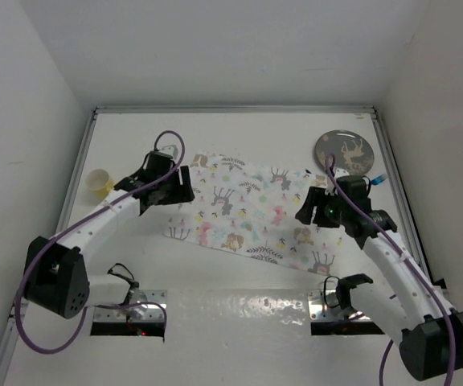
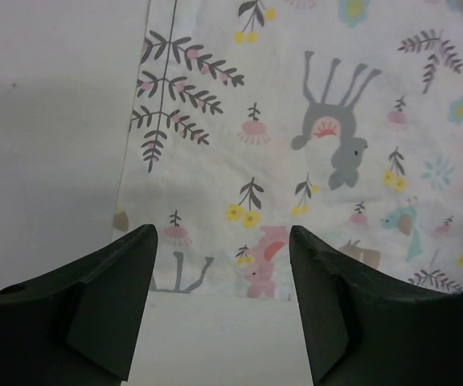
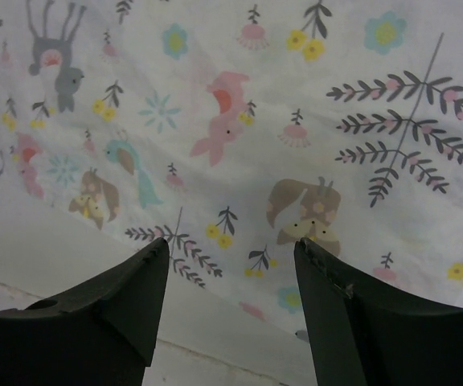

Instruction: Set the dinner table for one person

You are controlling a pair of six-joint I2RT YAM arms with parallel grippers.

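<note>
The dinner table point(image 1: 135, 133) is a wide white top with silver edge rails. A white placemat point(image 1: 251, 205) printed with deer and leaves lies askew across its middle. My left gripper point(image 1: 183, 188) hovers at the mat's left corner. In the left wrist view it point(image 2: 223, 241) is open with nothing between the fingers, and the placemat point(image 2: 312, 104) edge lies just beyond the tips. My right gripper point(image 1: 305, 207) is over the mat's right side. In the right wrist view it point(image 3: 231, 253) is open and empty above the placemat point(image 3: 239, 104) near its edge.
A dark grey plate point(image 1: 343, 150) with a deer print lies at the back right, just past the mat's corner. A small yellow cup point(image 1: 99, 183) stands at the left edge. A small blue item point(image 1: 379, 179) lies near the right rail.
</note>
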